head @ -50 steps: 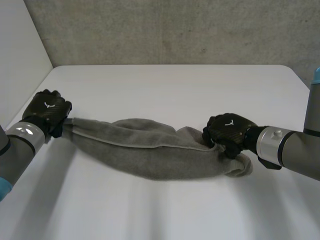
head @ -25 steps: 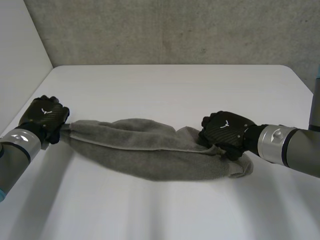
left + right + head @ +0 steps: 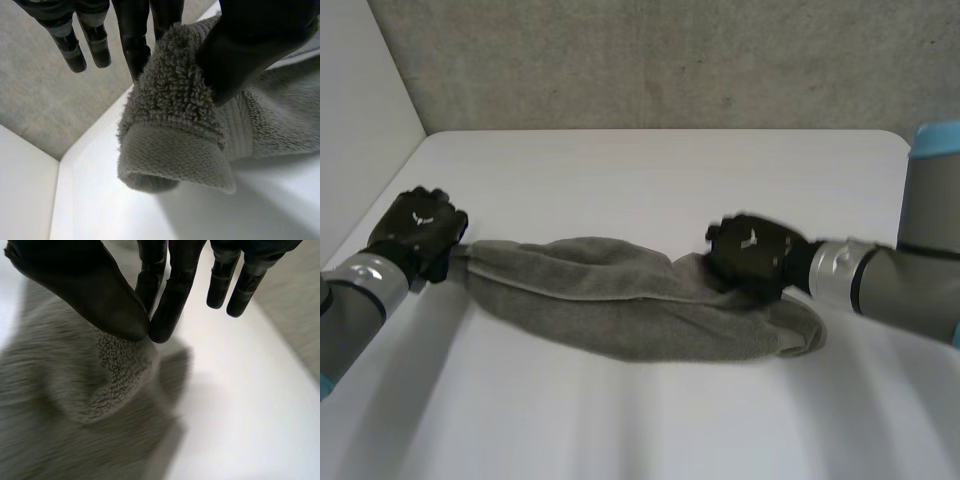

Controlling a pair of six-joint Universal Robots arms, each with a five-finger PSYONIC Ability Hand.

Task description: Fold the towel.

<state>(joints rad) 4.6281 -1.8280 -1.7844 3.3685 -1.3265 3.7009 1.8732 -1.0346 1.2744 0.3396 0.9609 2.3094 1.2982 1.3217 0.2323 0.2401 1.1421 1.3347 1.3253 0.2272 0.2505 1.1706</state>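
Observation:
A grey towel (image 3: pixel 620 310) lies bunched lengthwise across the white table (image 3: pixel 650 180), stretched between both hands. My left hand (image 3: pixel 418 232) holds its left end. In the left wrist view the thumb (image 3: pixel 250 50) and fingers pinch the hemmed end of the towel (image 3: pixel 175 140), which hangs curled below them. My right hand (image 3: pixel 750 255) sits on the towel's upper edge near its right end. In the right wrist view its thumb (image 3: pixel 85 290) and fingers pinch a raised fold of the towel (image 3: pixel 115 365). The towel's right tail (image 3: pixel 798 335) lies past that hand.
A rough grey wall (image 3: pixel 670 60) stands behind the table's far edge, and a white side panel (image 3: pixel 360 120) rises at the left. Bare white tabletop lies in front of and behind the towel.
My right hand has slid left and slightly away along the towel, and its fingers have closed into a pinch on a fold. The left hand has barely shifted, still holding its end.

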